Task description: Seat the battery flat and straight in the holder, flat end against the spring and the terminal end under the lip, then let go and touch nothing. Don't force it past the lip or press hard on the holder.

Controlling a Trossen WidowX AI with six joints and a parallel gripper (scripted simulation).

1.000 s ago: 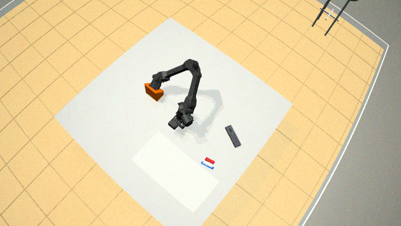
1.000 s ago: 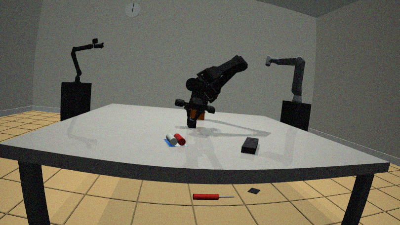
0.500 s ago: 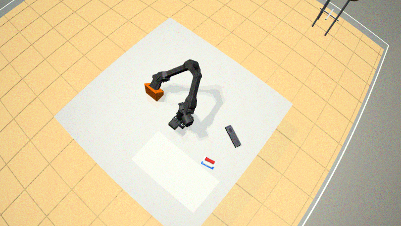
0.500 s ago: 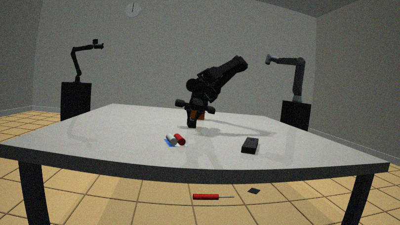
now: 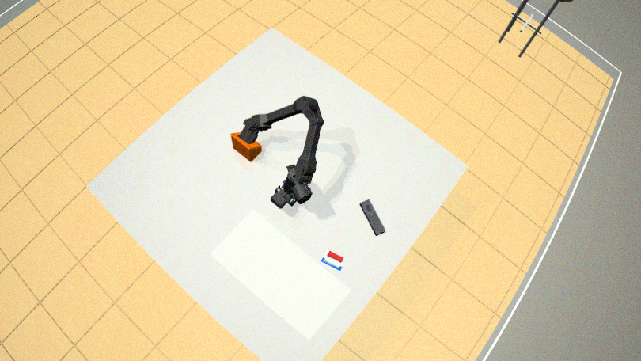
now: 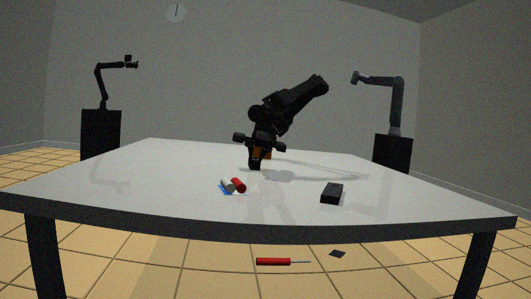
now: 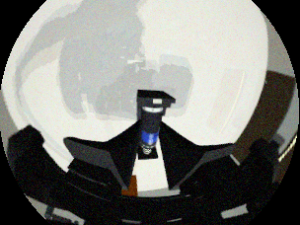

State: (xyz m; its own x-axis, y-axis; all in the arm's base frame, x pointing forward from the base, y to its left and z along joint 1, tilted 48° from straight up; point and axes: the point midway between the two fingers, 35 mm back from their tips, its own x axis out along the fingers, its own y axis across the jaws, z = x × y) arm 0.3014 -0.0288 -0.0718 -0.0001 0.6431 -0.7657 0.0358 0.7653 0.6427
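- Your gripper [image 7: 149,154] is closed on the battery [image 7: 150,123]; the wrist view shows it pinched between the two dark fingers.
- You see the battery as a slim cylinder pointing away from the camera: a blue band nearest the fingers, a dark body beyond it, and a pale ring at its far end, just under the holder's dark end wall. You cannot tell from here which end is the terminal.
- In the exterior view the gripper [image 6: 255,163] points down with its tip low over the table [image 6: 148,178], above its own shadow; whether the tip touches the surface cannot be told.
- The holder [image 5: 372,217] is the small black tray at the gripper's fingertips, around the battery. Another thing, a long dark block, lies flat on the table, well apart from the gripper [image 5: 278,199], nearer the table's edge. You see it in the exterior view as a low black box [image 6: 331,192].
- Near the front edge a red cylinder [image 6: 238,185] and a white one [image 6: 227,185] lie side by side, touching, on a small blue-edged card [image 5: 331,264].
- Under the table, on the floor, lie a red-handled screwdriver [image 6: 275,261] and a small dark square [image 6: 337,253].
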